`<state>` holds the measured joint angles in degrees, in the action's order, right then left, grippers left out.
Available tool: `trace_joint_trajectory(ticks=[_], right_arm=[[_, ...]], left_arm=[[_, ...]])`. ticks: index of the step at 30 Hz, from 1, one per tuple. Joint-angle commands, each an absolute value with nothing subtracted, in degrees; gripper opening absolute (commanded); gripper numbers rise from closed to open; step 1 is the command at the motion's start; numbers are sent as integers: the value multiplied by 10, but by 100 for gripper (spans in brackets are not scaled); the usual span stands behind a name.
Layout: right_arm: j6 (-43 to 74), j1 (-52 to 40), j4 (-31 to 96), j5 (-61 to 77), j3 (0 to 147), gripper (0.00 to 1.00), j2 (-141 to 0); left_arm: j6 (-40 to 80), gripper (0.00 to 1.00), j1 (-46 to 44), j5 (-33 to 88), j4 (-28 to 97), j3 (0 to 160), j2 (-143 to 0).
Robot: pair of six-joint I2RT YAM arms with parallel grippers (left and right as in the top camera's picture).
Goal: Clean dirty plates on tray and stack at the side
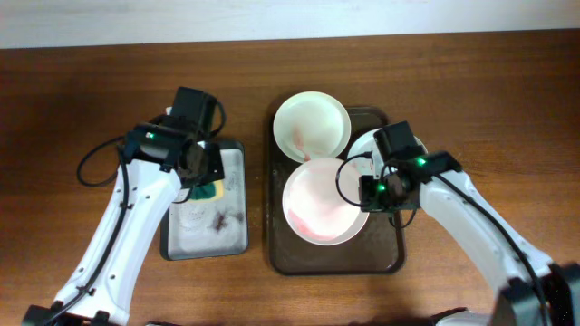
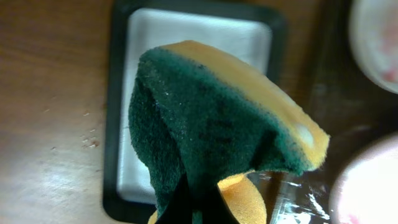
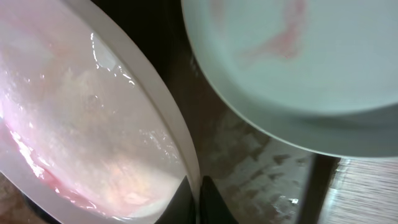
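The left pincer (image 2: 189,208) clamped the sponge (image 2: 217,112) to scrub — the right pincer (image 3: 200,202) nipped the rim of the smeared plate (image 3: 93,124), likely steadying it.

wooden table (image 1: 72,91) carries dark brown tray (image 1: 381,261), grey tray (image 1: 205,255) just beside it.

A robotics lab bench: left arm (image 1: 127,217) and right arm (image 1: 480,226) over a wooden table (image 1: 72,91).

We see a wooden surface (image 1: 72,100) carrying a small grey tray (image 1: 201,243) at 9 o'clock of centre. A green-and-yellow sponge (image 1: 210,191) shows over the tray's middle. Dark specks (image 1: 218,219) lie at the sponge's 5 o'clock.
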<state>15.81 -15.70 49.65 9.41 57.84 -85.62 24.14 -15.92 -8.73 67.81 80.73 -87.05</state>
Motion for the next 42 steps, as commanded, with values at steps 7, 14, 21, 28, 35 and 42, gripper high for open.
trace_joint_trajectory(ticks=[7,14,21,28,35,42], right_arm=[[148,-348,542,-279,584,4,-644],[148,-497,548,-477,584,4,-661],[148,-612,562,-619,585,3,-661],[148,-630,563,-654,585,4,-661],[106,-630,564,-670,585,4,-661],[92,-630,564,-682,585,4,-661]], left_arm=[[163,0,-16,26,509,591,-873],[164,29,-16,37,510,590,-873],[164,87,-16,39,510,590,-873],[164,99,-16,39,510,590,-873],[164,99,-16,38,508,590,-873],[164,99,-16,39,508,590,-873]])
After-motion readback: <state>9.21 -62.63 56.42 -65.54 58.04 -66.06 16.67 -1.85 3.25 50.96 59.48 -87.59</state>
